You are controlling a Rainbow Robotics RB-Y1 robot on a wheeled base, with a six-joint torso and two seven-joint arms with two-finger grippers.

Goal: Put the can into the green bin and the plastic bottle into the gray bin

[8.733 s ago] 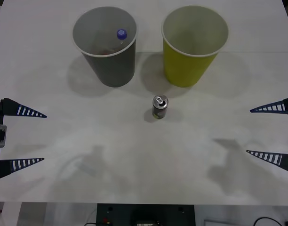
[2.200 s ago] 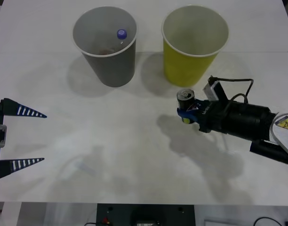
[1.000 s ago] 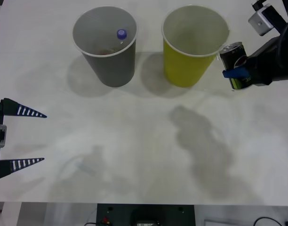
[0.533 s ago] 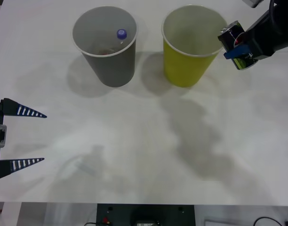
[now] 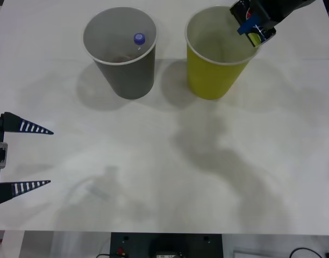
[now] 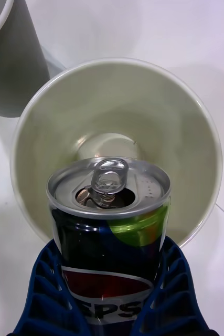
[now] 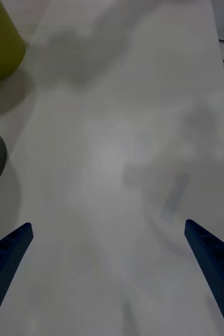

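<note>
My right gripper is shut on the can, a dark can with a silver pull-tab top, and holds it tilted above the right rim of the green bin. In the right wrist view the can hangs over the green bin's pale inside, with blue fingers clamped on both its sides. The gray bin stands to the left of the green one, and the plastic bottle's blue-purple cap shows inside it. My left gripper rests open at the table's left edge.
Both bins stand side by side at the back of the white table. The gray bin's wall sits close beside the green bin. A faint piece of clear tape lies on the table ahead of the left gripper.
My right gripper has carried the can up and leftward from beside the green bin's right side to above its rim. The left arm has not moved.
</note>
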